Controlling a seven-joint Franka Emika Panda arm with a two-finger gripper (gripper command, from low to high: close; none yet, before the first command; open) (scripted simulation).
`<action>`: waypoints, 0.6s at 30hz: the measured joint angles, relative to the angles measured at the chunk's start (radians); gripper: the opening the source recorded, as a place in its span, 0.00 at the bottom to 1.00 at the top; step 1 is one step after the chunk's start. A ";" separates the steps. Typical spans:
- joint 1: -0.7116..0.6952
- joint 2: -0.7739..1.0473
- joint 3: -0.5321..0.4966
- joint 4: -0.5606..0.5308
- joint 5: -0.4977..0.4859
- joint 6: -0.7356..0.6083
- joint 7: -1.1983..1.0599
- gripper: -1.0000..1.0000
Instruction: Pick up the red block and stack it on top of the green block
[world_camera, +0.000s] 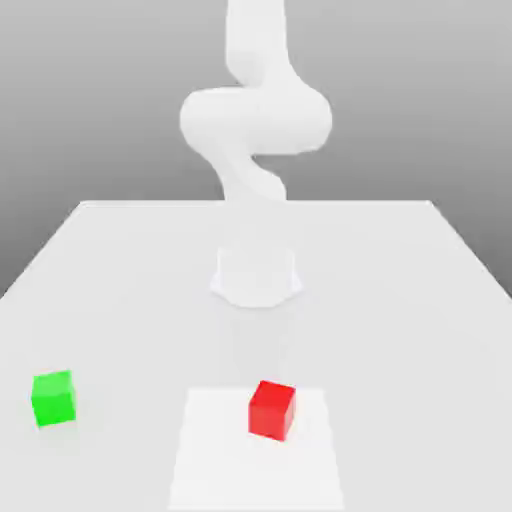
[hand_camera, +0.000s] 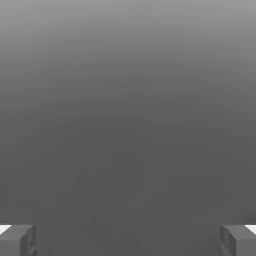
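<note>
The small matte bright red cube (world_camera: 272, 409) sat near the front of the flat white tabletop (world_camera: 420, 300), on a brighter rectangular patch (world_camera: 210, 450). The matte bright green cube (world_camera: 54, 397) stood well apart, toward the exterior view's left edge, with open surface between them. The smooth white arm (world_camera: 255, 120) rose at the far side. The gripper (hand_camera: 128, 240) was wide open, holding nothing.

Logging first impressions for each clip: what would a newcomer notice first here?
Two bright cubes stand out on the pale table: the red block near the front middle, and the green block apart from it at the exterior view's left. Behind them rises the white arm; in the hand view the hand is open, nothing between its fingertips.
</note>
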 joint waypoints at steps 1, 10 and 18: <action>0.025 0.031 -0.026 -0.020 0.010 0.019 -0.053 0.50; 0.212 0.304 -0.194 -0.185 0.087 0.176 -0.486 0.50; 0.315 0.537 -0.255 -0.331 0.114 0.316 -0.838 0.50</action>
